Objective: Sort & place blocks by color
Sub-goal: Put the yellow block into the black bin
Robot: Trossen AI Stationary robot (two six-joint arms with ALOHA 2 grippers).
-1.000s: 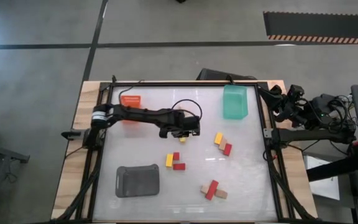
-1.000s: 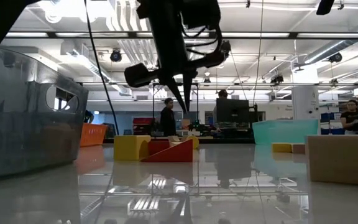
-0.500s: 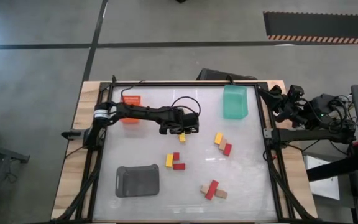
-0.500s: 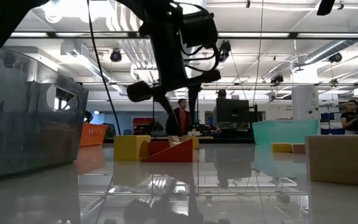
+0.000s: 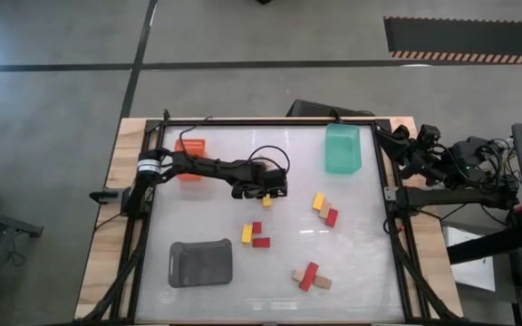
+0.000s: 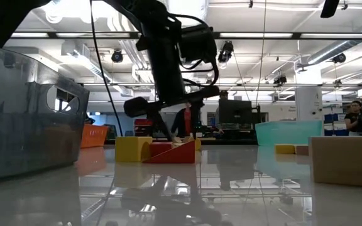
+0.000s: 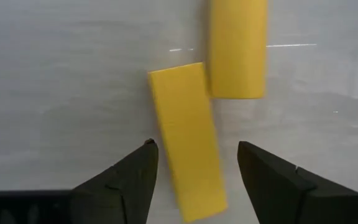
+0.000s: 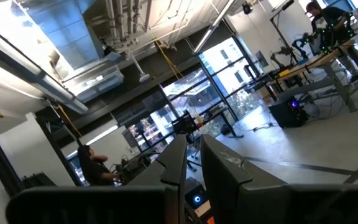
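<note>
Left gripper (image 7: 194, 168) hangs half open, straddling a small flat yellow rectangular block (image 7: 185, 140) mid-table, toward the far edge, gripping nothing, presumably lined up to grab it. Right gripper is shut, parked off the right edge.

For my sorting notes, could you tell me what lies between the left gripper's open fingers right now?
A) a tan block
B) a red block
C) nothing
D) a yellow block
D: in the left wrist view, a yellow block lies on the table between the left gripper's open fingers.
</note>
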